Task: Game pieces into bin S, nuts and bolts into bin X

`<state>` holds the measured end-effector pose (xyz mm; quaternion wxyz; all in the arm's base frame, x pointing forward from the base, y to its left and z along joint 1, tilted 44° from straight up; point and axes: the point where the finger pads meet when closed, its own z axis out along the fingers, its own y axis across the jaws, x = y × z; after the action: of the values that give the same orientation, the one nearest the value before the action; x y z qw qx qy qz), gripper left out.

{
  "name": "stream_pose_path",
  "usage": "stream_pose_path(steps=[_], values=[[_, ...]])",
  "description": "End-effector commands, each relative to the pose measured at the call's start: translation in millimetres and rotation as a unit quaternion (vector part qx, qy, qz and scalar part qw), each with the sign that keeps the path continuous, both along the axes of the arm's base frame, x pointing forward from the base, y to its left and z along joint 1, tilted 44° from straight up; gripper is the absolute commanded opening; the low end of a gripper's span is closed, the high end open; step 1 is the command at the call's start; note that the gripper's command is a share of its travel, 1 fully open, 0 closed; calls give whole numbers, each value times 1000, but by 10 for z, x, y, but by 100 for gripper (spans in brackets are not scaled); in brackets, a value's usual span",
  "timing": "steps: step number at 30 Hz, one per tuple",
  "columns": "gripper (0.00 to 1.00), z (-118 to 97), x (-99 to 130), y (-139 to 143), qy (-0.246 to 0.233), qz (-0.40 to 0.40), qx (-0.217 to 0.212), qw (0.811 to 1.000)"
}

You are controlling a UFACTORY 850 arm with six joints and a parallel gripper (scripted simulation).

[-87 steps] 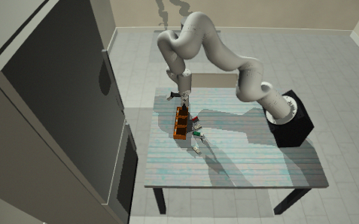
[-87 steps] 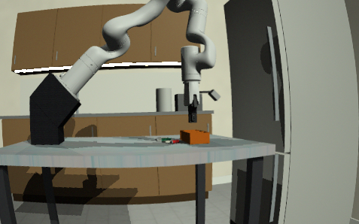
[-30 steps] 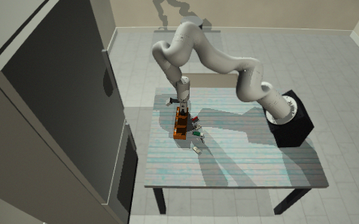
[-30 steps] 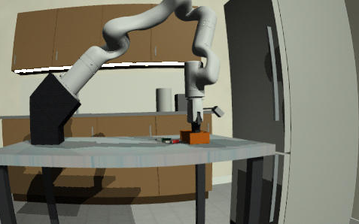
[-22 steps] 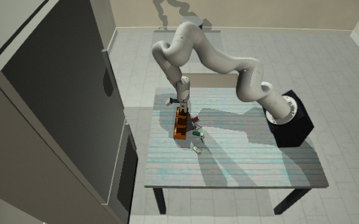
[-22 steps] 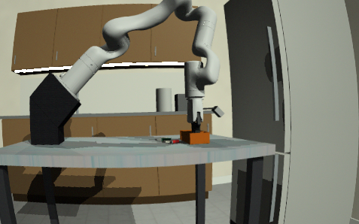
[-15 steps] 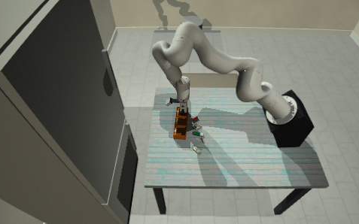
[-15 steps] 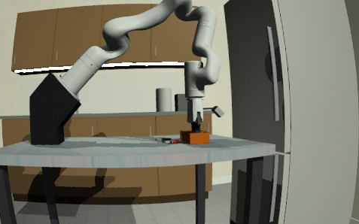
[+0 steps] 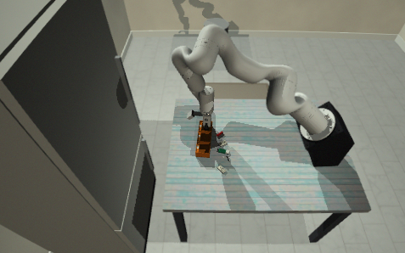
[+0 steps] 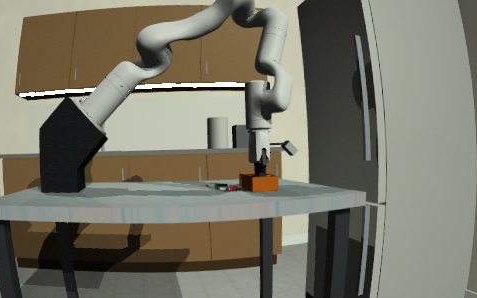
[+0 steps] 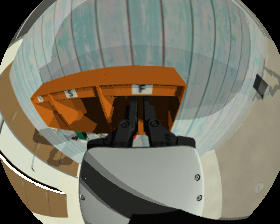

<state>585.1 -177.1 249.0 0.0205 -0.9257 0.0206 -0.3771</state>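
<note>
An orange three-part bin row (image 9: 203,154) (image 10: 266,186) (image 11: 163,75) stands on the table. In the wrist view the S label (image 11: 71,93) marks the middle part and the F label (image 11: 142,89) an end part; the third label is unreadable. My gripper (image 9: 206,128) (image 10: 260,174) (image 11: 140,103) is nearly closed, pointing down with its fingertips in the F part; I see nothing held. Beside the bins lie a red piece (image 9: 220,134) (image 10: 232,188), a green piece (image 9: 222,150) (image 11: 81,135), a pale block (image 9: 222,170) and several small pale or grey things. Their kinds are too small to tell.
The table (image 9: 275,191) (image 10: 149,210) carries my arm's black base (image 9: 330,144) (image 10: 69,155) at the far side from the bins. A tall dark fridge (image 9: 71,98) (image 10: 334,100) stands beyond the table's edge on the bins' side.
</note>
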Motion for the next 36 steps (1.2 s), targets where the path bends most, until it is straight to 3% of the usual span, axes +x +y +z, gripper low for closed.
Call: stream_pose_path(steps=[1,36], values=[[7,42,-32,-4,-1,0,0,1000],[7,424,-398,34,-1,0,0,1000]])
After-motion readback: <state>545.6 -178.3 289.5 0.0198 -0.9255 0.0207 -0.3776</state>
